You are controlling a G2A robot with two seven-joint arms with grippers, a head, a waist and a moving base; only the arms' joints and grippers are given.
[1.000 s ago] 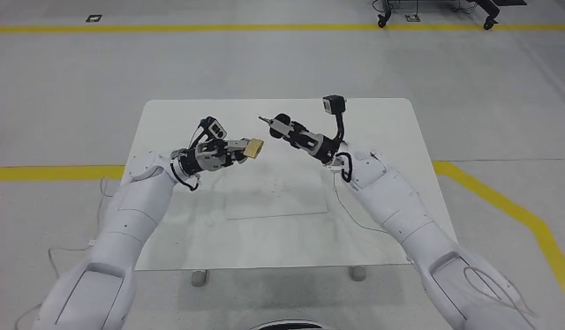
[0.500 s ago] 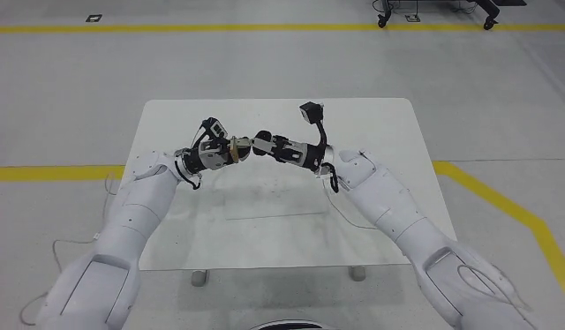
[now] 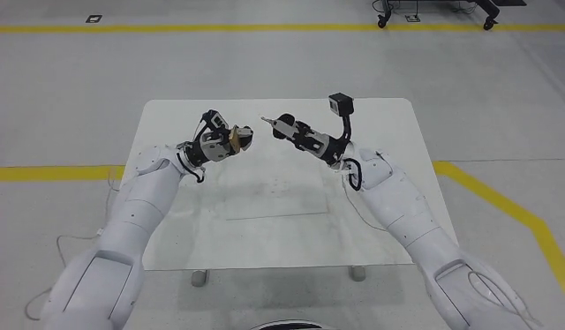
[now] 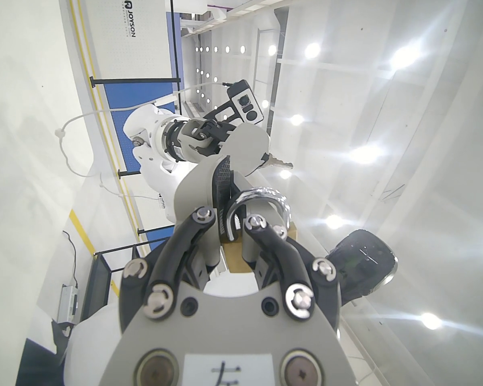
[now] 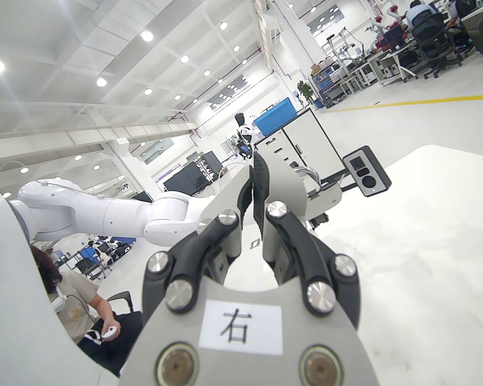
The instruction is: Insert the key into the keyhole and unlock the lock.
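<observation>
Above the white table, my left gripper is shut on a brass padlock with a silver shackle. In the left wrist view the lock's body sits behind the fingers of the left gripper. My right gripper is shut on a small silver key, whose blade points toward the padlock. A short gap separates key tip and lock. In the right wrist view the pads of the right gripper are pressed together, the key is hidden, and the shackle shows beyond them.
A faint rectangular outline marks the tabletop near the front. Yellow floor lines run past the table on both sides. Both arms hover over the table's far half.
The right gripper had closed in until the key met the padlock, then drew back to the right. The left gripper turned the padlock and shifted slightly toward the table's far side.
</observation>
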